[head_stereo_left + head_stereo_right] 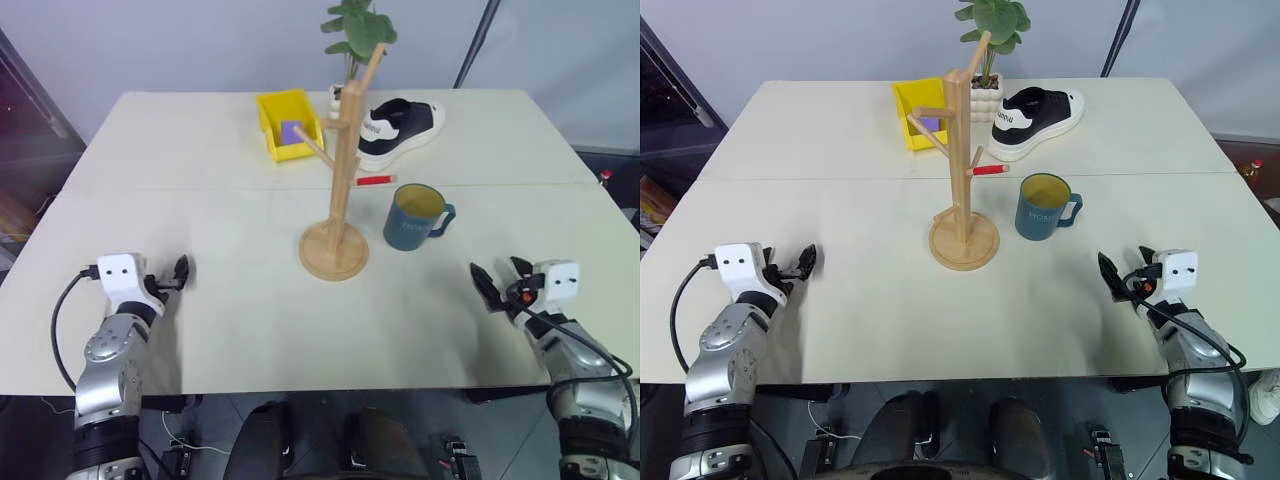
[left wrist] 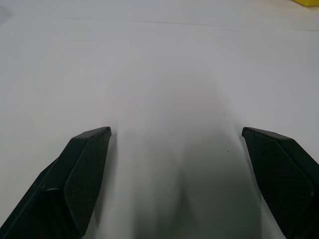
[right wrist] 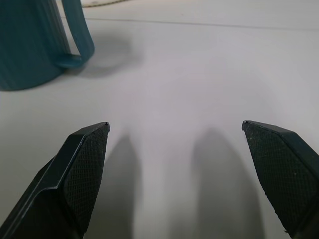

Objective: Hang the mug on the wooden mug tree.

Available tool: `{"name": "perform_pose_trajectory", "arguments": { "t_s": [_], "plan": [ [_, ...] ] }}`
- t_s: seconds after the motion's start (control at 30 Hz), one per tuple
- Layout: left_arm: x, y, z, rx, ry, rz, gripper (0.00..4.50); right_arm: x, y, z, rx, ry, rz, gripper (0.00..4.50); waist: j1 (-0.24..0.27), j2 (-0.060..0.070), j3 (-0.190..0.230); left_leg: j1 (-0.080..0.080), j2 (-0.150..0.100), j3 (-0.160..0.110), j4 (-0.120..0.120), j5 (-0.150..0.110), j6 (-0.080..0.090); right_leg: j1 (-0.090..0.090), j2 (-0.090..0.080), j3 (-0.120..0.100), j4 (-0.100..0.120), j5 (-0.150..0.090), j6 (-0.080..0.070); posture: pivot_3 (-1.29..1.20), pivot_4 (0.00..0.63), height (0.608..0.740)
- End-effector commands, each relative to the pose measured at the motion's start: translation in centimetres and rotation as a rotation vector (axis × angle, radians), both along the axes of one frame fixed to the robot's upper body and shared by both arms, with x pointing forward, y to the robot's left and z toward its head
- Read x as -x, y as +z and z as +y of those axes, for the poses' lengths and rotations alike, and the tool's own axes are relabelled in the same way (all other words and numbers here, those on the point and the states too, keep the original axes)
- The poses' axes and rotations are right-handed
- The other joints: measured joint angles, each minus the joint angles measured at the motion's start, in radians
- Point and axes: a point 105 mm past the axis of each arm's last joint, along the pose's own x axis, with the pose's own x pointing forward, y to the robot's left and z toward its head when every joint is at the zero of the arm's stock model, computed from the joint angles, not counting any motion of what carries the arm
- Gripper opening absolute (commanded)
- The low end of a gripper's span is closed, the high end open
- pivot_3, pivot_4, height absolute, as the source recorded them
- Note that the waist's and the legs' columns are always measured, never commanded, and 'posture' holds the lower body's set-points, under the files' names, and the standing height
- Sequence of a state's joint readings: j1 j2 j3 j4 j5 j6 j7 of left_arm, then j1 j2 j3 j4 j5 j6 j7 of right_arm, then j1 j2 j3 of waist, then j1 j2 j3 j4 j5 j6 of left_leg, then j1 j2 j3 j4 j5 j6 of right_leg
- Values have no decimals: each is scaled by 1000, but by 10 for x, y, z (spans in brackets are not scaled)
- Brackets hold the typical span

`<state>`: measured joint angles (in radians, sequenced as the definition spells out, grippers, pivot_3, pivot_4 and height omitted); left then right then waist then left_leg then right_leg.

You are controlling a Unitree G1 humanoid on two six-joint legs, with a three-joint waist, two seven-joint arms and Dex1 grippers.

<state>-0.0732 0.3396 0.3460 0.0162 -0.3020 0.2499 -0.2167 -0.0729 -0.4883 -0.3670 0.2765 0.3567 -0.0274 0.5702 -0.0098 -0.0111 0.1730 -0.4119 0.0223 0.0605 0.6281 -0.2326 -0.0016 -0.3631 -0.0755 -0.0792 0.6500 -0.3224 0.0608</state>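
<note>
The mug (image 1: pixel 414 217) stands upright on the table (image 1: pixel 200 210), just right of the tree (image 1: pixel 340 170), apart from its round base, with its handle turned to the right and away from the post. No peg carries it. It sits ahead of the right gripper (image 1: pixel 497 283) and to its left, well apart from it; in the right wrist view the mug (image 3: pixel 35 42) and its handle show beyond the fingers (image 3: pixel 79 169), with bare tabletop between. The right gripper's fingers are spread wide and hold nothing. The left gripper (image 1: pixel 176 272) rests low over the near left part of the table, far from the mug, with the tree between them; its fingers (image 2: pixel 82 174) are also spread wide and empty.

The table is pale cream, with a seam running across it behind the tree's base. Behind it rise a light grey wall and a dark slanted pole (image 1: pixel 478 40) at the right.

Counted: one mug, one tree, one yellow bin (image 1: pixel 288 123) with something purple inside, one black-and-white shoe (image 1: pixel 402 128), one red-tipped peg on the tree, and one potted plant (image 1: pixel 357 30) at the far edge.
</note>
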Motion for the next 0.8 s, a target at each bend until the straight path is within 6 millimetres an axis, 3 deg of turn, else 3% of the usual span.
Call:
{"name": "perform_pose_trajectory", "arguments": {
  "t_s": [0.03, 0.33, 0.57, 0.8],
  "plan": [
    [0, 14, -3, -27, -32, -45, 4500, 1, 12, 0, 10, -2, -42, 4422, 0, 0, 0, 0, 0, 0, 0, 0, 0, 0, 0, 0, 0, 0, 0, 0, 150, 740],
    [2, 22, -28, 9, -180, -78, 4500, 3, 12, 2, 19, 2, -41, 4422, 0, 0, 0, -1, 0, 0, 0, 0, 0, -1, 0, 0, 0, 0, 0, 0, 150, 740],
    [21, 36, -99, -21, -573, -118, 4500, -10, 20, 15, 43, 34, -49, 4422, -1, 2, 1, -2, 0, 1, 0, 0, 0, -3, -1, 0, 0, 0, 0, 0, 150, 740],
    [42, 43, -146, -18, -880, -114, 4500, -26, 28, 26, 41, 34, -73, 4422, -1, 5, 2, -7, 0, 2, 0, 0, 0, -8, -1, 0, 0, 0, 0, 0, 150, 740]
  ]
}}
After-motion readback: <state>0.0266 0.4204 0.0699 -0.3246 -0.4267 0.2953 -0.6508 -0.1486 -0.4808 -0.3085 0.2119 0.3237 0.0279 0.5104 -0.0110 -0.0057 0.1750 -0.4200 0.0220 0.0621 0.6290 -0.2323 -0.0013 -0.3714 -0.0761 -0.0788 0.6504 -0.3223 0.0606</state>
